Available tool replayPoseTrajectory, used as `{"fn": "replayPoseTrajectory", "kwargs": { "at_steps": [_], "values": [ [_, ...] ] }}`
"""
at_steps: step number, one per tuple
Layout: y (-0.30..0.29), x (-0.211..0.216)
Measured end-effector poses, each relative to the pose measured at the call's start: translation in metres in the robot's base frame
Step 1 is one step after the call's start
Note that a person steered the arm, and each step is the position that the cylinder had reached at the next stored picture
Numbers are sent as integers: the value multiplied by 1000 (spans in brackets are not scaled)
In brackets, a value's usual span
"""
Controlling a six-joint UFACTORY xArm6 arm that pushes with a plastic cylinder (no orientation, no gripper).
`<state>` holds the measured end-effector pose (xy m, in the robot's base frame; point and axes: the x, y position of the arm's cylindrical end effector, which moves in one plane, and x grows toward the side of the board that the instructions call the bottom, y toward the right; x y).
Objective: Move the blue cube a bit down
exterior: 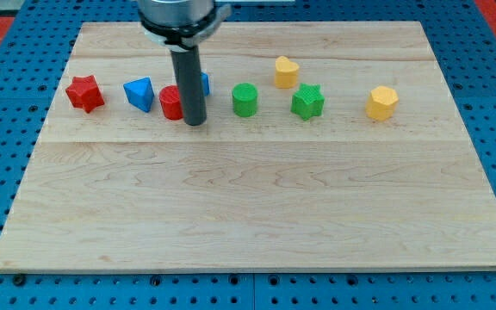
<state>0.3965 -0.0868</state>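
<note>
The blue cube [203, 83] is mostly hidden behind my rod, with only a sliver showing at the rod's right side, in the upper middle-left of the board. My tip [195, 122] rests on the board just below the blue cube and touches the right side of a red cylinder [170, 102]. A blue triangular block [139, 93] lies left of the red cylinder.
A red star block [84, 92] lies at the far left of the row. A green cylinder [244, 99], a green star block [307, 102], a yellow heart-like block [286, 71] and a yellow hexagonal block [382, 102] lie to the right. The wooden board [257, 215] sits on a blue pegboard.
</note>
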Motion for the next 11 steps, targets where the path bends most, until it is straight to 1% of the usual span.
{"fn": "replayPoseTrajectory", "kwargs": {
  "at_steps": [1,3,5,6,7,8,9,10,11],
  "values": [
    [-12,-14],
    [35,-14],
    [46,-71],
    [22,-116],
    [-13,-101],
    [-2,-75],
    [14,-69],
    [15,-57],
    [21,-92]
  ]
}}
